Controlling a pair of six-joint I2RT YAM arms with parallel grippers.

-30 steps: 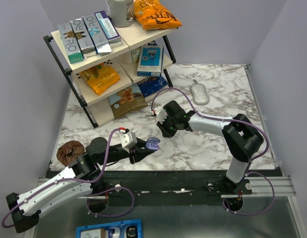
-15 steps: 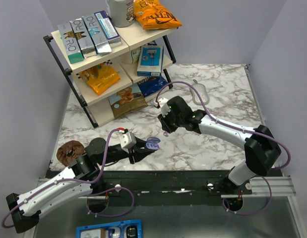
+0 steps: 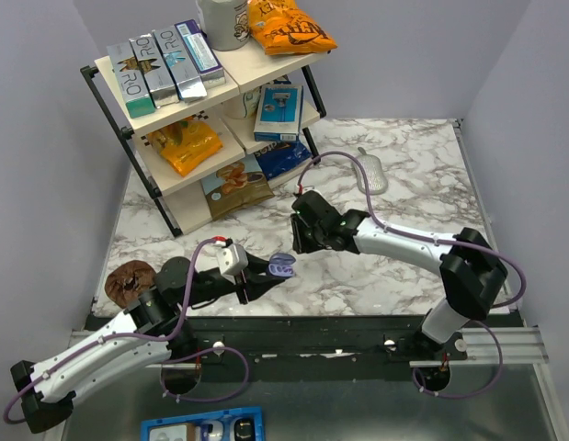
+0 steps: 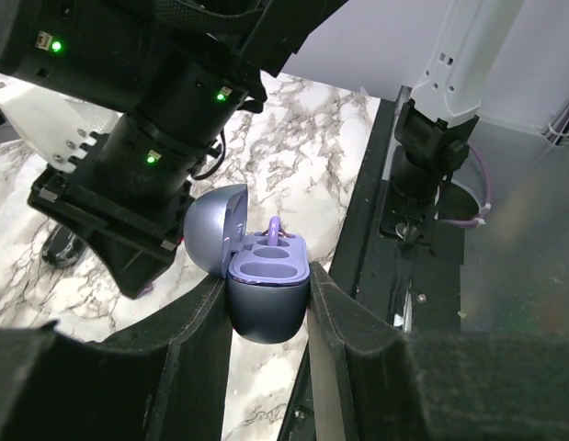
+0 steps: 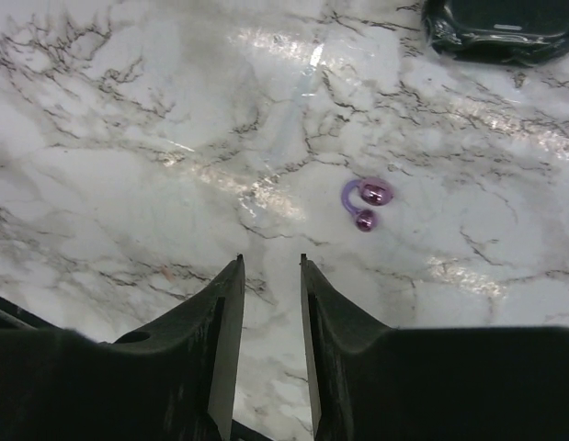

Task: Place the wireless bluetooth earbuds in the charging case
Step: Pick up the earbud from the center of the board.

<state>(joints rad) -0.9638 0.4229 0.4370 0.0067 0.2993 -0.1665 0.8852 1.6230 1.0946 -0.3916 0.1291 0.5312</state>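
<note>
I had the left tool [image 4: 266, 305] pinching the charging case [image 4: 266, 276] by its lower shell, one finger pressed against each side. The case sat upright in that grip with its lid swung open and standing to the left in the wrist camera's view. Its lavender insert faced up. A thin purple loop [image 4: 275, 228] stood up from the far end of the insert; I could not tell how deep it sat. Just beyond the case, the right tool [image 5: 270, 276] hung over the marble bench [image 5: 128, 138] with its tips pointing down. Its fingers were spread a little and held nothing. One purple earbud [image 5: 365, 204] lay loose on the bench near the case, ahead of those tips and off to one side, touching neither finger.
</note>
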